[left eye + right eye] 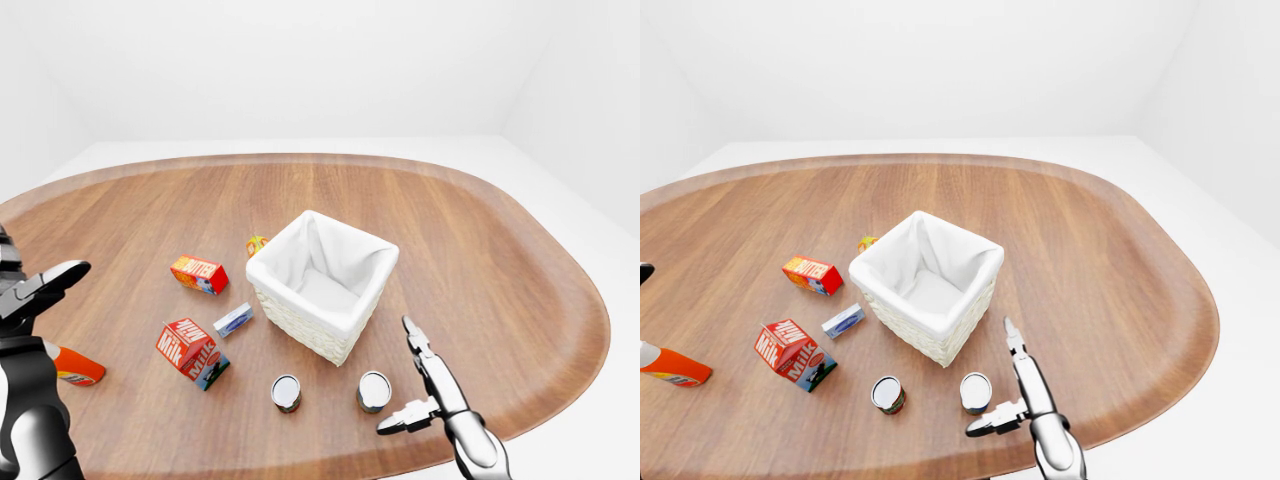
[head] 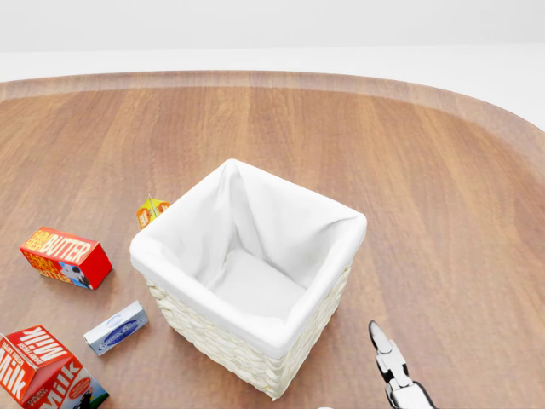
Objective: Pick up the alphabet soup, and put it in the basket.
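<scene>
At the far left of the left-eye view the left hand (image 1: pixel 35 290) is raised over the table edge, its dark fingers spread and holding nothing. Just below it lies one orange bottle (image 1: pixel 75 366) on its side. Further right stands one red milk carton (image 1: pixel 190 350), tilted, with one small blue-and-white box (image 1: pixel 233 320) beside it and one red butter box (image 1: pixel 198 274) above that. One small yellow-orange carton (image 1: pixel 256 244) peeks out at the upper left corner of the basket (image 1: pixel 322 283), a single square wicker basket lined with white cloth, with nothing visible inside it. Below the basket, near the bottom table edge, two cans stand upright and apart from each other: the left can (image 1: pixel 286 392) and the right can (image 1: pixel 374 391). Both show a pale silvery lid and a dark side wall; the labels are too small to read, so which one is the alphabet soup cannot be told. The right hand (image 1: pixel 418 385) is just beside the right can, on its right, fingers spread wide with one pointing up toward the basket and another reaching in below the can; whether it touches the can is unclear. Everything rests on an oval wooden table (image 1: pixel 480 250) with a raised rim, its grain running front to back, set in a plain white room with bare walls and a pale floor.
</scene>
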### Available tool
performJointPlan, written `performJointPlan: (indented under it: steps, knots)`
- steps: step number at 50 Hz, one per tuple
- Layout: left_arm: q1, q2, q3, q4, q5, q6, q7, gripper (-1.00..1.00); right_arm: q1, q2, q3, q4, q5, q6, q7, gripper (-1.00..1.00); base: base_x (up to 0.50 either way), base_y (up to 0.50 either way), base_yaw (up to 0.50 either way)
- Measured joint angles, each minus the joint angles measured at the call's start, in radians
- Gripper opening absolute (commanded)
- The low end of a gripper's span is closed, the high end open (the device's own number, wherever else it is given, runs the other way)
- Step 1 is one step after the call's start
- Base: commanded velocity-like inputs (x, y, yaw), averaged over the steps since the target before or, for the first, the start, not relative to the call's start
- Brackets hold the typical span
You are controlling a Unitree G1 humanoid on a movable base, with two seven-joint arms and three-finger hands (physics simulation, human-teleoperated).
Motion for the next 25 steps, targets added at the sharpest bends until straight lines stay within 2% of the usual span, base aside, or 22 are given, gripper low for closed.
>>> performJointPlan:
  steps: [16, 25]
  knots:
    - [0.001, 0.0, 0.005, -0.011, -0.001, 0.0, 0.002, 1.0, -0.055, -0.011, 0.02, 0.136, 0.004, -0.043, -0.038, 1.0, 0.0, 0.0, 0.0]
    - [-0.001, 0.0, 0.002, -0.003, 0.002, 0.0, 0.0, 1.0, -0.077, -0.013, 0.025, 0.182, 0.004, -0.055, -0.05, 1.0, 0.0, 0.0, 0.0]
